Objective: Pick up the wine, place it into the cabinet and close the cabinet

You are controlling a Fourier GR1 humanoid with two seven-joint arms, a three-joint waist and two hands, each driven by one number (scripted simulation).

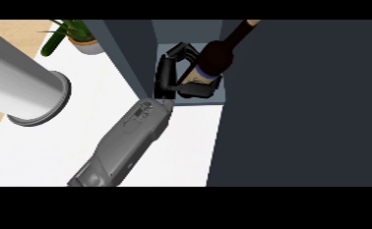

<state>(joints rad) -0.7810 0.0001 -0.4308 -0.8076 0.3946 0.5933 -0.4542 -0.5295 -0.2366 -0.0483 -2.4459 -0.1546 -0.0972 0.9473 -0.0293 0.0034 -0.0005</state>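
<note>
The dark wine bottle (219,56) leans inside the open cabinet (166,37), its neck pointing up to the right and its pale label low on the body. My left hand (169,73) is curled round the bottle's lower part from the left, fingers on the far side and thumb below. The bottle's base is hidden behind the hand. The dark cabinet door (291,105) stands open and fills the right side of the view. My right hand does not show.
A large grey cylinder (29,85) stands on the white counter (73,129) at the left. A potted green plant (73,35) stands at the back left, beside the cabinet's left wall (131,56).
</note>
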